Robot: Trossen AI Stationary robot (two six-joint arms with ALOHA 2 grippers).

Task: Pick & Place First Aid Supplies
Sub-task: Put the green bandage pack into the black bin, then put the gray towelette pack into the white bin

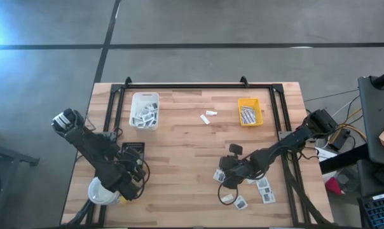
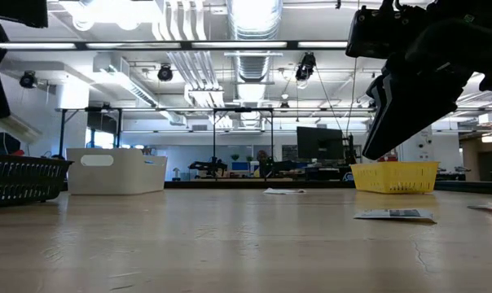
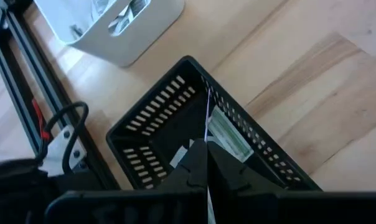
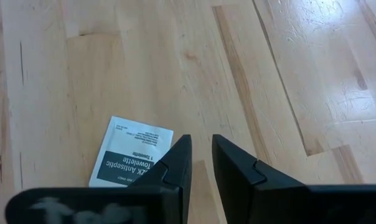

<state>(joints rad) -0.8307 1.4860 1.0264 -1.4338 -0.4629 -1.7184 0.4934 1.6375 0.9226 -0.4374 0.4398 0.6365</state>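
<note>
1. Bright, even overhead light falls on the pale wooden bench (image 1: 185, 152); shadows under the arms are soft and short.
2. A blue-white flare glows at the upper left corner of the high view, on the grey concrete floor (image 1: 46, 25).
3. In the low view the long ceiling lamps (image 2: 250, 12) blow out to pure white, and the near bench surface is blurred.
4. Glare streaks the varnished wood beyond the right arm's dark fingers (image 4: 172, 165).
5. The left arm's dark fingers (image 3: 203, 171) are softly out of focus against the black slotted plastic basket (image 3: 150, 130).
</note>
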